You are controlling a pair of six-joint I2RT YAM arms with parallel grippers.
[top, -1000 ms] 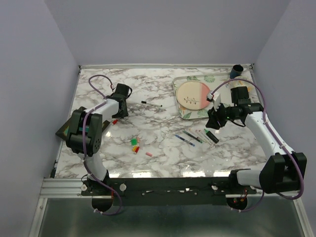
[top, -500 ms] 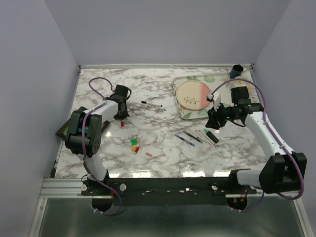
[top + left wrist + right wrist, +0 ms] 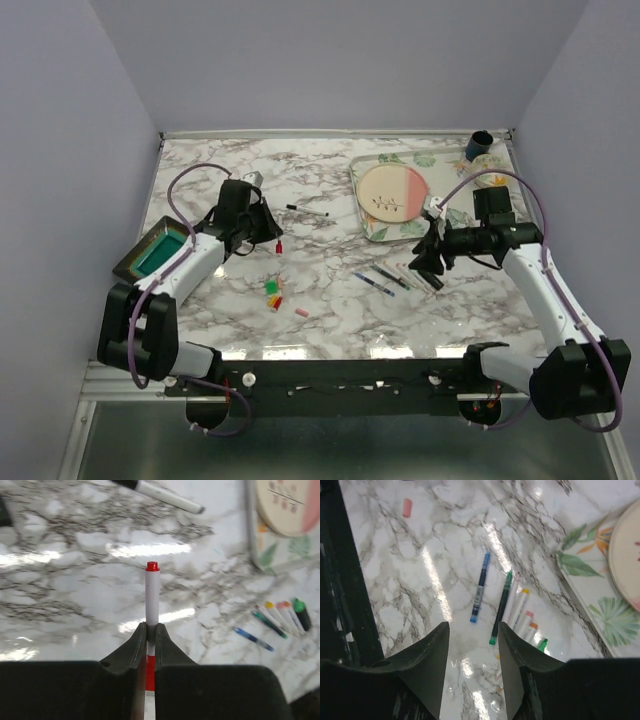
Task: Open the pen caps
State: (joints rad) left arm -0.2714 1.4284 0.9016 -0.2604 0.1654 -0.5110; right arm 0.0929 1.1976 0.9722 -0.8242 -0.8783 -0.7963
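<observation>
Only overhead, loose caps (image 3: 273, 292) clustered, left tool (image 3: 151, 626) pinching red-tipped pen (image 3: 152, 597), right tool (image 3: 472, 627) spread above pens (image 3: 501, 607).

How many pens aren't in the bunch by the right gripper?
2: a red-tipped pen in the left gripper, and a black-capped marker on the table beyond it. Some may be hidden.

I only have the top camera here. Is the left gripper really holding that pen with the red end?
Observer: Yes. The left wrist view shows the left gripper shut on a white pen, red end pointing away from it.
Operator: And the right one?
Observer: The right gripper is open and empty, over the blue pen and green pen.
Operator: What lies beside those?
Observer: White pens with yellow, pink and orange ends, side by side.
</observation>
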